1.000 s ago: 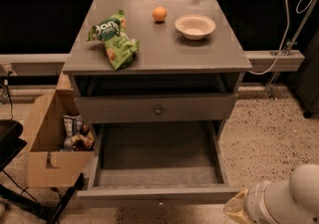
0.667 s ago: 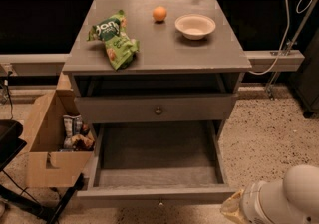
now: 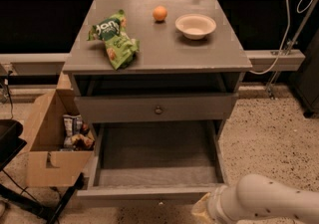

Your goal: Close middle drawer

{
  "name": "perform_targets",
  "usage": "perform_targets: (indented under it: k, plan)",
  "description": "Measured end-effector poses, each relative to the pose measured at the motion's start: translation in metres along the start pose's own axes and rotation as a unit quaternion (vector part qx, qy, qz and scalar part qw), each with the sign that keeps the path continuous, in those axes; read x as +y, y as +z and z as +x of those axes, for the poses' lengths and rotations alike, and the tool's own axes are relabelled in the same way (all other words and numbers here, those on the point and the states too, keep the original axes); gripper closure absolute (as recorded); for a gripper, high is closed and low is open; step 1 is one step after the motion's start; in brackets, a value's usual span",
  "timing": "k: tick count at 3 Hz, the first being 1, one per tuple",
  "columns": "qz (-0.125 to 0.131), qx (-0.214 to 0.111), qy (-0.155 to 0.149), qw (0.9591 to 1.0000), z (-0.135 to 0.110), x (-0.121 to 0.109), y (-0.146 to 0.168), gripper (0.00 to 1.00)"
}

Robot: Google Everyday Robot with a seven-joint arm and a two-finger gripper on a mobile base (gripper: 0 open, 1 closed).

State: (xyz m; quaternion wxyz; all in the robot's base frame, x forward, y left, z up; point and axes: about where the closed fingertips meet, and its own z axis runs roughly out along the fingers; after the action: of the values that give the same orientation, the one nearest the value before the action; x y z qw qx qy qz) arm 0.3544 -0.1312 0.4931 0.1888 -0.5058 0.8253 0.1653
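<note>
The middle drawer (image 3: 154,194) is pulled far out at the bottom of the grey cabinet. Its empty inside (image 3: 157,153) shows, and its flat front is seen from above at the frame's lower edge. The drawer above it (image 3: 157,108), with a small round knob, sits nearly shut. Anything below the open drawer is hidden. A white arm link (image 3: 264,203) with a tan cuff (image 3: 202,210) lies at the lower right, just right of the open drawer's front corner. My gripper is in view at the bottom edge.
On the cabinet top (image 3: 164,49) lie a green chip bag (image 3: 113,39), an orange (image 3: 159,13) and a white bowl (image 3: 195,25). A cardboard box (image 3: 47,148) with snacks stands left of the drawer. A black stand (image 3: 10,143) is at far left. Speckled floor (image 3: 269,138) lies to the right.
The white arm link has shifted slightly left and lower along the bottom edge. The drawers and the things on the top have not moved.
</note>
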Motion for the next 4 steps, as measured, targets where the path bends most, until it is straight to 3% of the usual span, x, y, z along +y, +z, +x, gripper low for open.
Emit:
perform_targets:
  k: [2,3,4]
  plan:
    - [-0.003,-0.045,0.004,0.9990,0.008,-0.017,0.128,1.00]
    - [-0.018,-0.094,0.009,0.9953,0.004,-0.027,0.188,1.00]
    - [-0.027,-0.110,0.011,0.9935,0.002,-0.031,0.210,1.00]
